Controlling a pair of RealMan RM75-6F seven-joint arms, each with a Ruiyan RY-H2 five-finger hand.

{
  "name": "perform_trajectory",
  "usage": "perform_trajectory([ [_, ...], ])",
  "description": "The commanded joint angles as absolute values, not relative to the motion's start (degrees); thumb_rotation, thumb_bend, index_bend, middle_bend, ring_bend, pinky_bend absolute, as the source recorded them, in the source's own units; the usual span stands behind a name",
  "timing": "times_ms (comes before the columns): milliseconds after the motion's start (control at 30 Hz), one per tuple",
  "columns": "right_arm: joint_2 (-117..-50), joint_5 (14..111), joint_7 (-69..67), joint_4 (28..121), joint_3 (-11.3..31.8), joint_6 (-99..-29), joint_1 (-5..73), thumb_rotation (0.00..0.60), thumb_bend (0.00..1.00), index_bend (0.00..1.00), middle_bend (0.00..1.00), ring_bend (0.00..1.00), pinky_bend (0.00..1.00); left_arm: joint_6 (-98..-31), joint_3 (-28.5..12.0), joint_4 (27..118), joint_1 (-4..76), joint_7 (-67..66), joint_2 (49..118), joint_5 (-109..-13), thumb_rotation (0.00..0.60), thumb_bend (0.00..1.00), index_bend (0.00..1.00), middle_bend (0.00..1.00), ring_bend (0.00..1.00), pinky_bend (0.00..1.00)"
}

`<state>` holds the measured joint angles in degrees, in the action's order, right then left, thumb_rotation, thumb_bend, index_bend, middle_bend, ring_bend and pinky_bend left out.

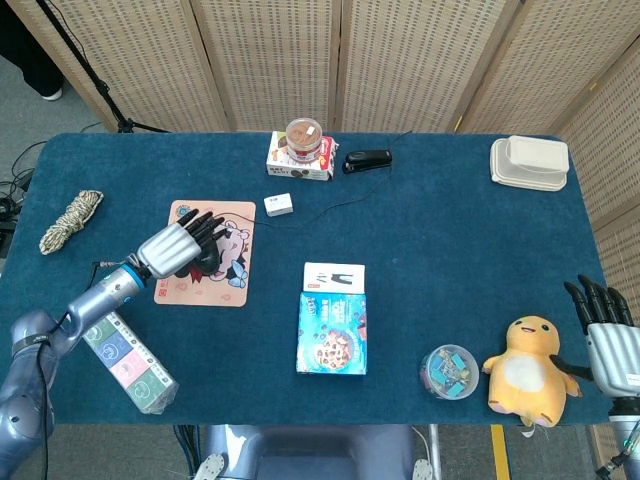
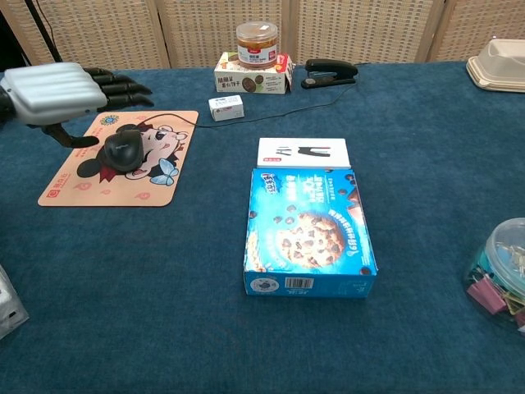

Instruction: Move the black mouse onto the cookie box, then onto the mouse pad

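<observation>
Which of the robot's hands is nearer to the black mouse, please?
The left hand: it hovers open just above and left of the black mouse on the mouse pad. The right hand is at the table's far opposite edge.

Behind your tabletop [image 1: 450, 230] stands a folding screen [image 1: 340, 60] of pale woven panels in light wooden frames, spanning the whole back edge and angling round on the right. The tabletop is covered in deep blue cloth, evenly lit with soft shadows. To your left the floor [image 1: 30, 115] is grey; a black tripod leg [image 1: 85, 75] crosses it, and loose cables [image 1: 12, 190] lie by the table's left edge.
</observation>
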<state>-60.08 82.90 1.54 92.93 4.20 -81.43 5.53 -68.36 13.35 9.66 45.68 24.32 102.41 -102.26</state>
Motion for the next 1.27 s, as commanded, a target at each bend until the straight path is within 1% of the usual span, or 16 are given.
perform_trajectory([
  [33, -59.7, 83.6, 1.1, 93.3, 4.0, -81.9, 5.3, 0.600, 0.15, 0.02, 0.00, 0.00, 0.00, -76.2, 10.2, 14.9, 42.5, 30.6, 98.2, -99.2, 0.600, 0.37, 0.00, 0.00, 0.00, 0.13],
  [200, -59.1, 85.1, 0.7, 94.3, 3.4, -82.7, 5.0, 0.600, 0.15, 0.02, 0.00, 0.00, 0.00, -82.6, 6.9, 24.8, 37.7, 33.8, 91.5, -95.4, 0.600, 0.36, 0.00, 0.00, 0.00, 0.05],
  [267, -58.7, 86.1, 1.7, 95.1, 3.1, -83.6, 4.6, 0.600, 0.15, 0.02, 0.00, 0.00, 0.00, -83.1, 6.0, 33.6, 34.1, 33.1, 86.6, -93.0, 0.600, 0.36, 0.00, 0.00, 0.00, 0.03],
  [433, -58.3, 87.6, 3.9, 96.7, 2.7, -85.9, 3.6, 0.600, 0.15, 0.02, 0.00, 0.00, 0.00, -81.6, 5.6, 55.4, 28.3, 27.4, 76.2, -88.2, 0.600, 0.36, 0.00, 0.00, 0.00, 0.01],
  [500, -58.0, 88.3, 4.5, 97.2, 2.5, -86.8, 3.2, 0.600, 0.12, 0.02, 0.00, 0.00, 0.00, -81.7, 5.8, 62.4, 25.8, 26.1, 73.0, -86.2, 0.600, 0.35, 0.00, 0.00, 0.00, 0.00],
  [533, -57.7, 88.8, 4.7, 97.6, 2.2, -87.2, 3.0, 0.600, 0.08, 0.02, 0.00, 0.00, 0.00, -82.2, 5.6, 66.1, 24.4, 24.5, 71.5, -85.0, 0.600, 0.34, 0.00, 0.00, 0.00, 0.00],
  [567, -57.5, 89.4, 4.6, 97.9, 2.1, -87.6, 2.8, 0.600, 0.04, 0.02, 0.00, 0.00, 0.00, -83.0, 5.4, 68.5, 23.1, 23.4, 70.6, -84.1, 0.600, 0.33, 0.00, 0.00, 0.00, 0.00],
  [633, -56.9, 91.2, 4.3, 98.6, 1.6, -88.8, 2.3, 0.600, 0.00, 0.01, 0.00, 0.00, 0.00, -85.5, 5.1, 73.3, 19.8, 21.1, 69.2, -82.2, 0.600, 0.30, 0.00, 0.00, 0.00, 0.00],
  [733, -56.3, 93.5, 3.8, 99.2, 0.8, -90.2, 1.7, 0.600, 0.00, 0.00, 0.00, 0.00, 0.00, -88.6, 4.9, 79.2, 15.5, 19.6, 67.6, -80.1, 0.600, 0.28, 0.00, 0.00, 0.00, 0.00],
  [900, -55.6, 95.1, 2.9, 99.7, 0.3, -91.6, 1.0, 0.600, 0.00, 0.00, 0.00, 0.00, 0.00, -92.6, 5.3, 86.3, 9.6, 17.4, 65.2, -78.6, 0.600, 0.28, 0.00, 0.00, 0.00, 0.00],
  [1067, -55.1, 95.8, 2.3, 99.8, 0.1, -92.5, 0.5, 0.600, 0.00, 0.00, 0.00, 0.00, 0.00, -94.0, 5.3, 88.4, 5.8, 16.5, 65.0, -77.2, 0.600, 0.28, 0.00, 0.00, 0.00, 0.00],
  [1267, -54.7, 96.6, 2.5, 100.4, -0.1, -93.6, -0.3, 0.600, 0.00, 0.00, 0.00, 0.00, 0.00, -94.4, 4.9, 88.2, 3.7, 15.1, 64.4, -78.7, 0.600, 0.28, 0.00, 0.00, 0.00, 0.00],
])
